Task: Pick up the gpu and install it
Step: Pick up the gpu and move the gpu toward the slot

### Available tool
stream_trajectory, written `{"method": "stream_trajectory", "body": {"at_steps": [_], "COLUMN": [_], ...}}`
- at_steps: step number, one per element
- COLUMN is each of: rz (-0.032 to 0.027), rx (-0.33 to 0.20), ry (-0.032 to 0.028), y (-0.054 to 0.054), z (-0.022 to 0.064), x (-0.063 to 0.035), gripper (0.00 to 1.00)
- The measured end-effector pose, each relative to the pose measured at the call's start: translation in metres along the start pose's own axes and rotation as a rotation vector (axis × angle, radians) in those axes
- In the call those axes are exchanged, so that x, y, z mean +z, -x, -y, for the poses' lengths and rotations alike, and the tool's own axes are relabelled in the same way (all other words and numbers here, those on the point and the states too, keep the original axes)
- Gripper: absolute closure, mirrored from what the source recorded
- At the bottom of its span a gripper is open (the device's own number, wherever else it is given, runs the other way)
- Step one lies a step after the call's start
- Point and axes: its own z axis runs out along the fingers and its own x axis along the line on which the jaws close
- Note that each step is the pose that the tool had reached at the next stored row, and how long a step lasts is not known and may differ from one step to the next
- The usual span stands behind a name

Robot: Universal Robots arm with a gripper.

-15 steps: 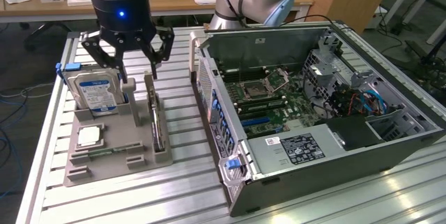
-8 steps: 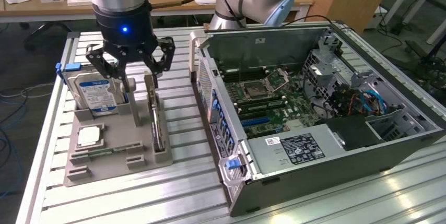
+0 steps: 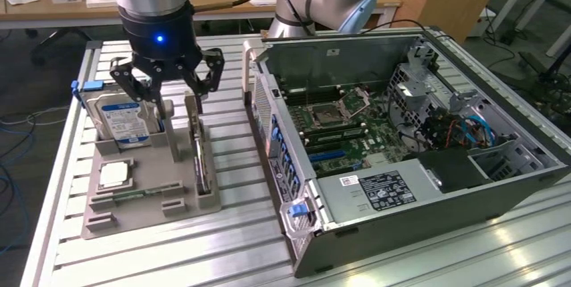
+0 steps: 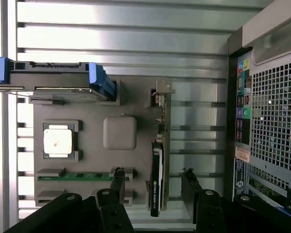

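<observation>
claw [image 3: 175,100]: black, two-fingered, jaws spread wide and holding nothing. it hovers over the grey moulded parts tray [image 3: 143,215]. in the wrist view its fingers [image 4: 117,187] stand either side of the task item, with a gap on each side.

the gpu [image 4: 156,165], a thin green circuit card with black fan shroud and silvery end bracket, stands on edge in a tray slot, not yet lifted.

step in hand, as judged: alignment for the pick; installation not begun. a sound grip would call for the jaws squared to the card's flat faces.

also in the tray: a boxy silver hard drive [image 3: 123,123] with blue-white label, a square silver processor chip [image 3: 114,174] and a green memory stick [image 4: 72,176].

an open grey computer case [image 3: 375,237] lies on the slatted metal bench [image 3: 241,253], on the exterior view's right.

writing: the green lettering on the shroud and the white-and-black power supply label [image 3: 386,190] are too small to read.
</observation>
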Motion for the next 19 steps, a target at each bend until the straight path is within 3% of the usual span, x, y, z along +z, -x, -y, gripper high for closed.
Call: {"method": "stream_trajectory", "body": {"at_steps": [5, 15, 19], "rz": [0.0001, 0.0001, 0.0], "rx": [0.0, 0.0, 0.0], "ry": [0.0, 0.0, 0.0], "y": [0.0, 0.003, 0.003], "z": [0.0035, 0.0048, 0.0099], "x": [0.002, 0.0157, 0.0198], "gripper": [0.41, 0.41, 0.41]}}
